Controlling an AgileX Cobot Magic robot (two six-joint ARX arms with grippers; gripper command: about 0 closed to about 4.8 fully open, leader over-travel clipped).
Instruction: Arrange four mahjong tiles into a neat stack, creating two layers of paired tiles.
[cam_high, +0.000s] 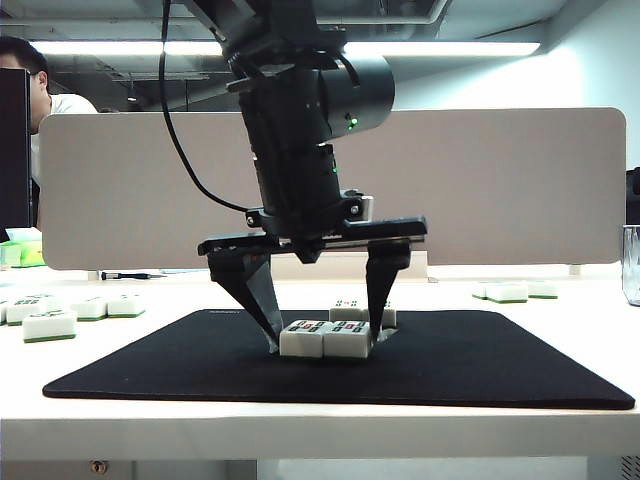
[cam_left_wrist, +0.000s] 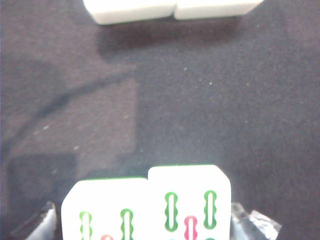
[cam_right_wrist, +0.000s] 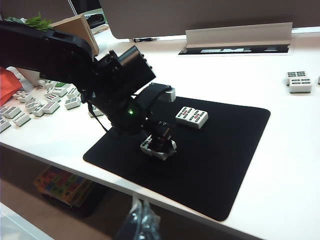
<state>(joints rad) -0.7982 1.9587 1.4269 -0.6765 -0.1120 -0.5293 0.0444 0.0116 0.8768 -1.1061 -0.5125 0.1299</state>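
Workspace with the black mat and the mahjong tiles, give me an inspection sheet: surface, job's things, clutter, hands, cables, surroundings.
Surface: white table with a black mat on it.
Job's things: near pair of tiles side by side, face up, on the mat; far pair of tiles behind it, also on the mat. Nothing stacked yet.
Clutter: loose tiles off the mat on the left, more loose tiles on the right.
Hands: left hand open, one finger on each side of the near pair, low at the mat; right hand not in view.
Cables: black cable hanging by the left arm.
Surroundings: beige divider panel, a person behind it on the left.
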